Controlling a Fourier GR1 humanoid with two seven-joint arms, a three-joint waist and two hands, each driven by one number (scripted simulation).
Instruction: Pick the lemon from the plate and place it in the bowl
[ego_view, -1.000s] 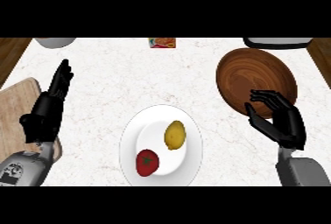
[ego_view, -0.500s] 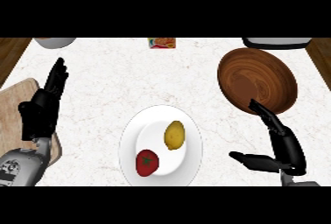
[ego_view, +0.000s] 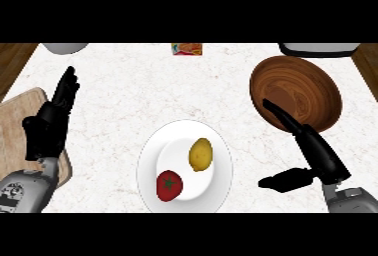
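Observation:
A yellow lemon (ego_view: 200, 154) lies on the white plate (ego_view: 151, 165) near the counter's front middle, with a red tomato (ego_view: 170, 185) beside it toward the front left. The brown wooden bowl (ego_view: 295, 92) stands at the back right. My right hand (ego_view: 314, 150) is open to the right of the plate, its fingers straight and reaching up over the bowl's near rim, its thumb stretched left toward the plate. It touches neither lemon nor plate. My left hand (ego_view: 50, 122) rests open at the left, fingers up.
A wooden cutting board (ego_view: 15, 127) lies at the left edge under my left hand. At the back edge stand a pale bowl (ego_view: 65, 47), a small colourful packet (ego_view: 187, 48) and a light container (ego_view: 319, 48). Brown wood borders the counter on both sides.
My right hand has opened from a curl by the bowl, dropped toward the front and turned its thumb toward the plate. The left hand has barely shifted.

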